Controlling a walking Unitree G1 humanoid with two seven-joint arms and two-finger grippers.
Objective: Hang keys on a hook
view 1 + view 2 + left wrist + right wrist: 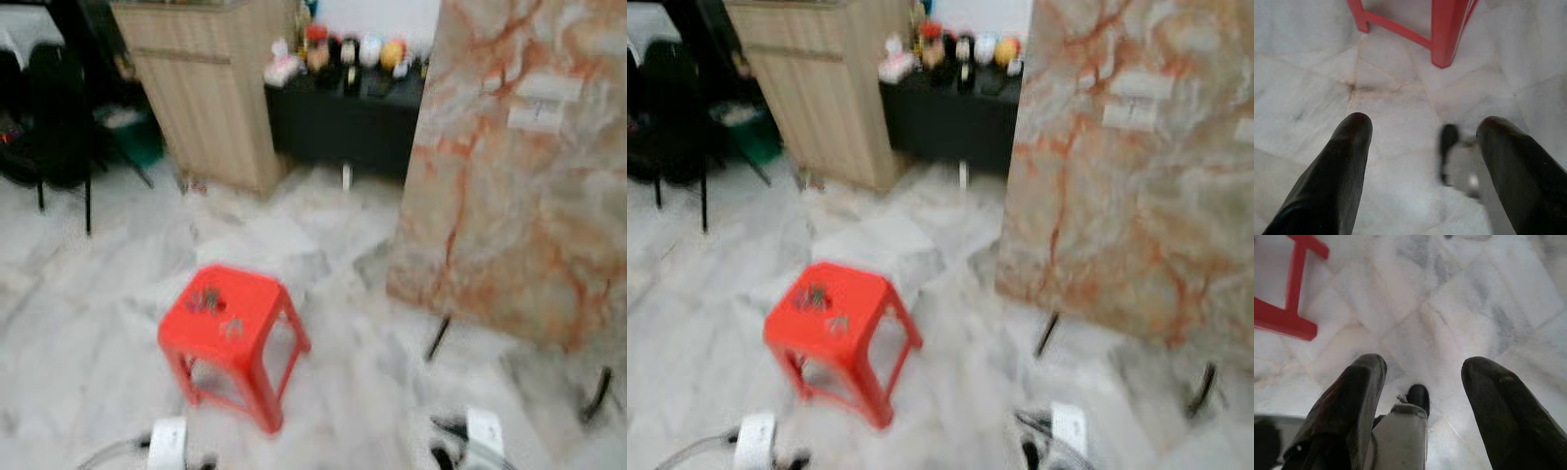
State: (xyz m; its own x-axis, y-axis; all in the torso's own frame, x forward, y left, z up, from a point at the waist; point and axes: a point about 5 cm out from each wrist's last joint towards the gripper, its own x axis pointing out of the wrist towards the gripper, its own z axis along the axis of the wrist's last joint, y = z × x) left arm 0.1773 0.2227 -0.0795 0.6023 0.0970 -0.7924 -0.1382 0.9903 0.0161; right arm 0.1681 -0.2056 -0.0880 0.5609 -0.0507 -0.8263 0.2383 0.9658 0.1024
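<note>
Marble floor (343, 392), keys (207, 301) on red stool (245, 338) (both grippers' fingers (1347, 147) spread, empty)

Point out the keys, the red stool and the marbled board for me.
keys (206, 301): left eye view, on the blurred dark bunch lying on the stool's seat.
red stool (257, 292): left eye view, on a bare part of the seat.
marbled board (519, 186): left eye view, on the middle of its face.
</note>
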